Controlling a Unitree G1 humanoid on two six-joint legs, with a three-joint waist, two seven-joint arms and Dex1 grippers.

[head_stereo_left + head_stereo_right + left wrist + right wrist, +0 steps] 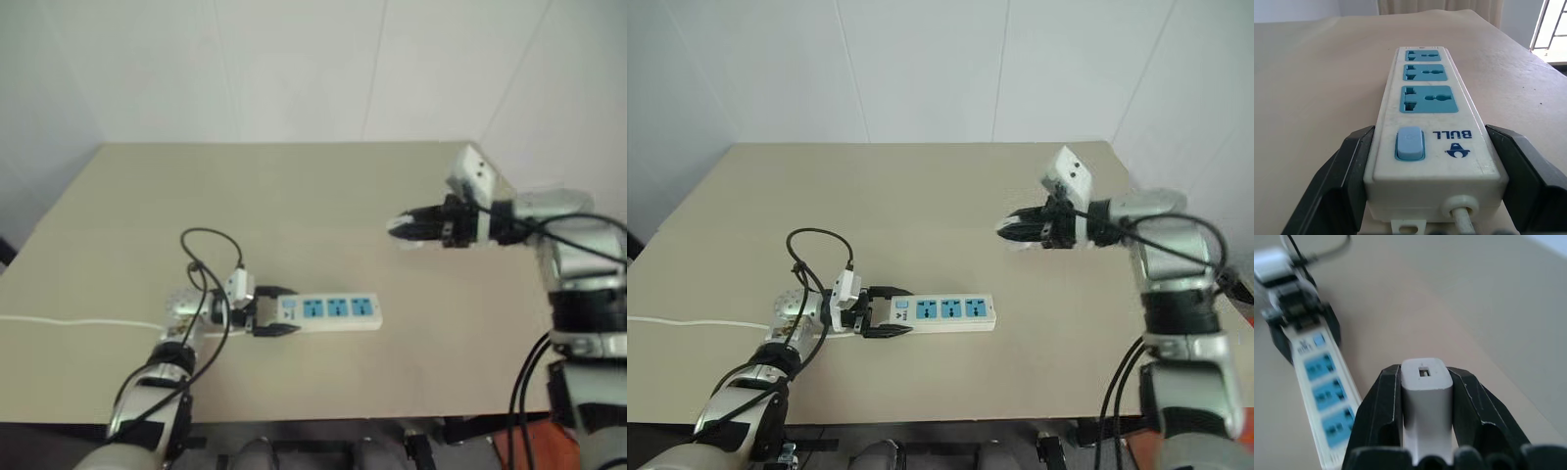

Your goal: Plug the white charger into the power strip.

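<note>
The power strip, a white bar with three blue socket faces, lies flat on the beige table. My left gripper is closed around its switch end, one black finger against each long side. The white charger sits between the two black fingers of my right gripper, which is shut on it. That gripper hovers above the table to the right of the strip and farther back, pointing left. In the right wrist view the power strip lies ahead of the charger and to one side.
A thin white cord runs from the strip's held end off the table's left edge. A black cable loop arches over my left wrist. The table's right edge passes under my right arm.
</note>
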